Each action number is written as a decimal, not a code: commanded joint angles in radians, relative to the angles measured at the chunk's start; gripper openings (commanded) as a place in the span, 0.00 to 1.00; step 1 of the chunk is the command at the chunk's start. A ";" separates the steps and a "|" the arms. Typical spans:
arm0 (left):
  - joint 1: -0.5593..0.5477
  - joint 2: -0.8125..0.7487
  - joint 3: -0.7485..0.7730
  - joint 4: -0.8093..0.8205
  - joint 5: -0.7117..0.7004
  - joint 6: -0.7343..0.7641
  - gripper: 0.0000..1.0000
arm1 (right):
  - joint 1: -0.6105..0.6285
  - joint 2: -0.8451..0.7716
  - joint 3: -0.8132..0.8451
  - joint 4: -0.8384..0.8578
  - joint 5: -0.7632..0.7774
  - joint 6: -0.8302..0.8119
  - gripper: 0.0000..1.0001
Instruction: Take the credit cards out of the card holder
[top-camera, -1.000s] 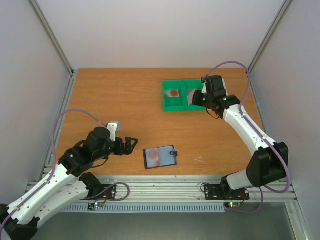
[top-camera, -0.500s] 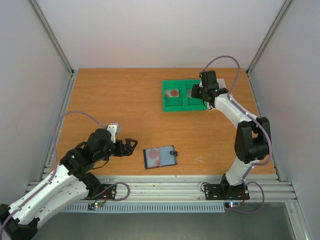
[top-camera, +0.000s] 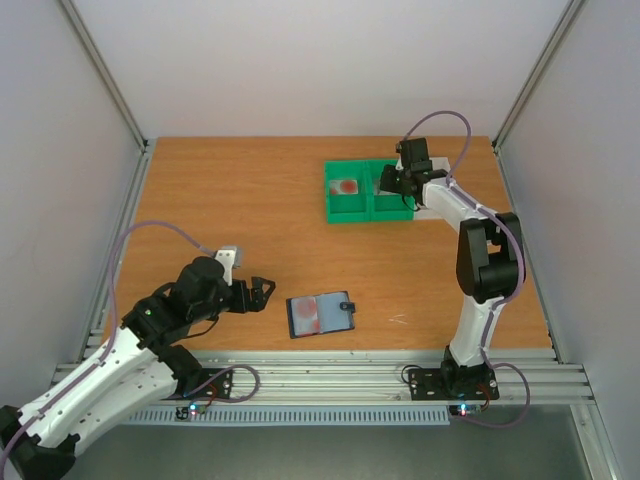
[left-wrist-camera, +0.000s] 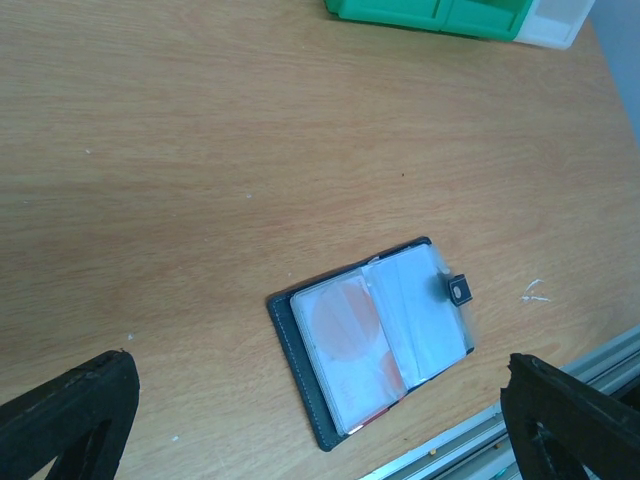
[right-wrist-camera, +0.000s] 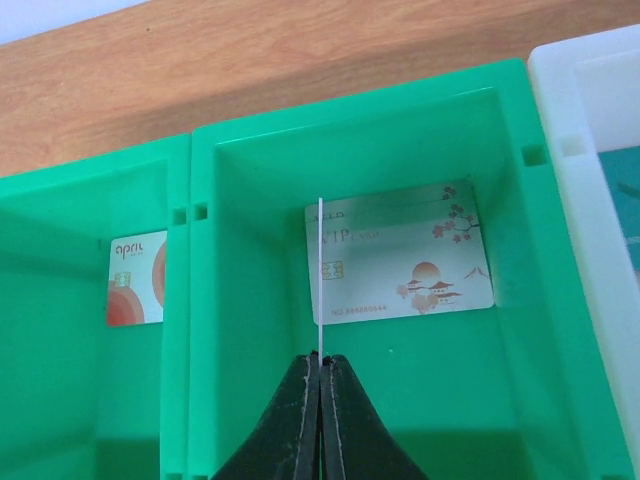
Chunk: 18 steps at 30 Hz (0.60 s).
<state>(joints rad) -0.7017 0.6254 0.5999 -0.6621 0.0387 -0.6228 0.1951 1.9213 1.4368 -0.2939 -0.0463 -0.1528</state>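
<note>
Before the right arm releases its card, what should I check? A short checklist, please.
1. Grip: right gripper shut on the held card, edge-on: ok.
2. Aim: held card over the right compartment of the green bin: ok.
3. Room: the VIP card there lies flat: ok.
4. Other arm: left gripper open, apart from the card holder: ok.
5. Job finished: not ok, cards show inside the card holder.
</note>
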 joint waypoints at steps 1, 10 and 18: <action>-0.001 0.008 0.010 0.032 -0.009 0.004 0.99 | -0.019 0.037 0.052 0.029 -0.061 0.014 0.01; -0.001 0.017 0.001 0.043 0.003 -0.018 0.99 | -0.045 0.087 0.057 0.052 -0.112 0.033 0.03; -0.001 0.042 -0.004 0.056 0.019 -0.034 0.99 | -0.053 0.134 0.083 0.064 -0.127 0.033 0.06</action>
<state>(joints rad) -0.7017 0.6559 0.5999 -0.6613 0.0452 -0.6430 0.1505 2.0262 1.4776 -0.2569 -0.1574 -0.1280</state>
